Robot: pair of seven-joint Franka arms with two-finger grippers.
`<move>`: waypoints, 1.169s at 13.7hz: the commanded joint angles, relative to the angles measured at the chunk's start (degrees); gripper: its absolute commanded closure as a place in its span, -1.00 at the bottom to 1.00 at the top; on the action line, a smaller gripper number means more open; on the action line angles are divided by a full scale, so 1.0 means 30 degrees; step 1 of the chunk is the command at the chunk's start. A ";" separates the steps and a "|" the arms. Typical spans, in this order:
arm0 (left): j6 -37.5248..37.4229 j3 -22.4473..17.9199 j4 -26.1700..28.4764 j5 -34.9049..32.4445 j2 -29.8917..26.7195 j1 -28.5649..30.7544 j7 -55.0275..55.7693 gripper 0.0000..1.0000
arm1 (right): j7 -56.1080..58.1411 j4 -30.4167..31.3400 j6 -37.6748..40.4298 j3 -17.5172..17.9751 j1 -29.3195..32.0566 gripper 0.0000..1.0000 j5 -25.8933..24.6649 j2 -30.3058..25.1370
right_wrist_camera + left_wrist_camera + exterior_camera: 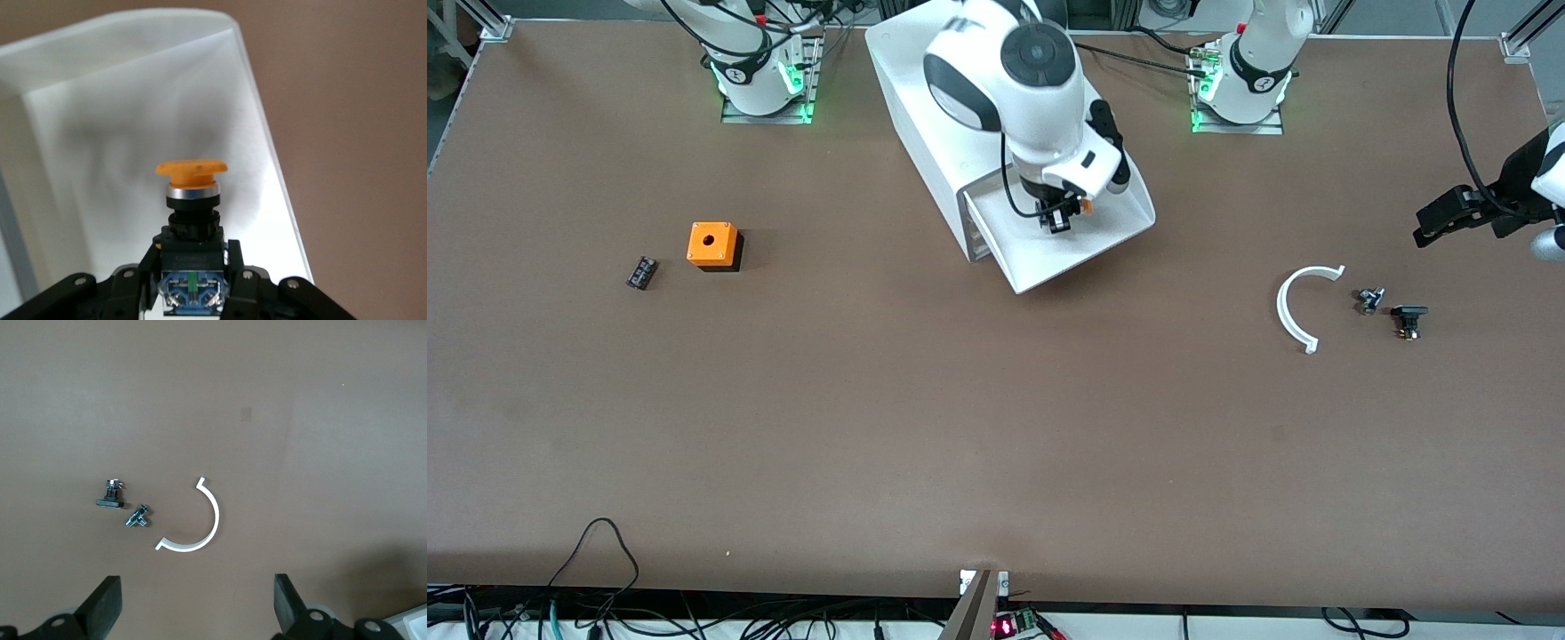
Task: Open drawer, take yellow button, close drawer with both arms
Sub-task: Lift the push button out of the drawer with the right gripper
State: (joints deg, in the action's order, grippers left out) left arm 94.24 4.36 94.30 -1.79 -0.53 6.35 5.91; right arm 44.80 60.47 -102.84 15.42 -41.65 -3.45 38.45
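Note:
The top drawer of the white cabinet stands pulled out toward the front camera. My right gripper is over the open drawer and shut on the button. In the right wrist view the button shows its orange cap and dark body clamped between the fingers, above the white drawer floor. My left gripper is open and empty, held over the table at the left arm's end; its fingers show in the left wrist view.
An orange cube with a hole and a small flat black part lie toward the right arm's end. A white curved strip, a small metal fitting and a black part lie toward the left arm's end.

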 commanded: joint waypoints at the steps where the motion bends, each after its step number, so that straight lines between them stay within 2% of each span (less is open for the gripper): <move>1: -0.0010 0.0011 -0.0144 -0.0544 0.0087 -0.0183 0.0228 -1.00 | -0.2357 0.0146 0.0002 0.0047 0.0959 0.60 -0.0081 -0.1183; 5: 0.0957 0.0447 0.0266 -0.0252 0.0731 -0.0711 0.2040 -1.00 | -0.7799 0.0409 0.0294 -0.0302 0.2189 0.59 -0.0169 -0.2531; 8: 0.2504 0.2319 0.1082 0.0012 0.1404 -0.0740 0.5370 -1.00 | -1.0683 0.2336 0.0353 -0.1035 0.3945 0.55 0.0007 -0.3643; 10: 0.4172 0.3346 0.2019 0.0012 0.2019 -0.1060 0.8182 -1.00 | -1.1559 0.3511 0.0848 -0.2814 0.4302 0.55 -0.0022 -0.4290; 12: 0.6514 0.4050 0.3540 0.0012 0.2139 -0.1412 1.0269 -1.00 | -1.3401 0.3574 0.2076 -0.4312 0.4360 0.56 -0.0168 -0.4292; 16: 1.0496 0.5457 0.5709 0.0012 0.3045 -0.1880 1.4599 -1.00 | -1.8466 0.4857 0.2551 -0.5633 0.5179 0.52 -0.0256 -0.4292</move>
State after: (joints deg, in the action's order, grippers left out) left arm 119.91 19.09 107.86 -1.76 8.14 1.34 43.24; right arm -2.70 70.36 -95.36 -0.36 -26.53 -3.49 27.59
